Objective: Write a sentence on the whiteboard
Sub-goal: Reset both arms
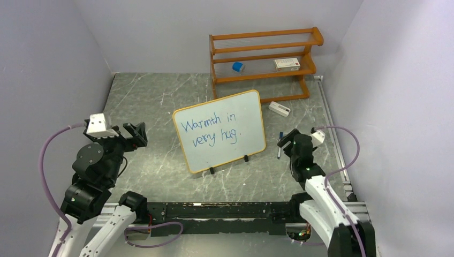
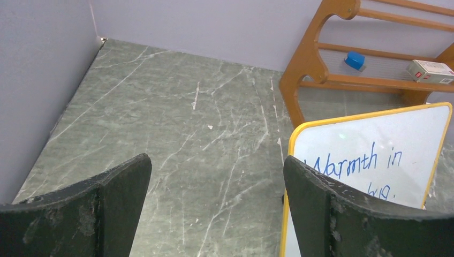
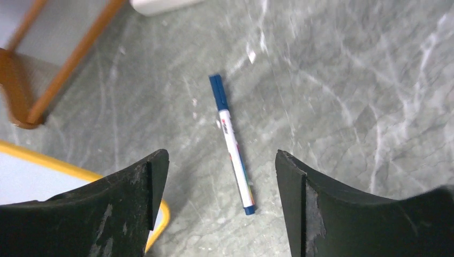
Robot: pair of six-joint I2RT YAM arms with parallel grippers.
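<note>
The whiteboard (image 1: 220, 131) stands tilted on two black feet mid-table, its orange-yellow frame also showing at the whiteboard (image 2: 369, 155) in the left wrist view. The sentence (image 1: 210, 131) in blue marker reads "Warmth in very hug." in two lines; the sentence (image 2: 356, 163) is partly cut off by a finger in the left wrist view. A white marker with a blue cap (image 3: 231, 143) lies flat on the table, right of the board, below my open right gripper (image 3: 221, 163). The same marker (image 1: 279, 146) shows by the right gripper (image 1: 286, 140). My left gripper (image 1: 135, 134) stands open and empty, left of the board.
An orange wooden shelf rack (image 1: 265, 61) stands at the back, holding a blue object (image 1: 237, 66) and a small white box (image 1: 287, 63). A white eraser-like block (image 1: 279, 108) lies in front of the rack. Walls enclose the table on three sides.
</note>
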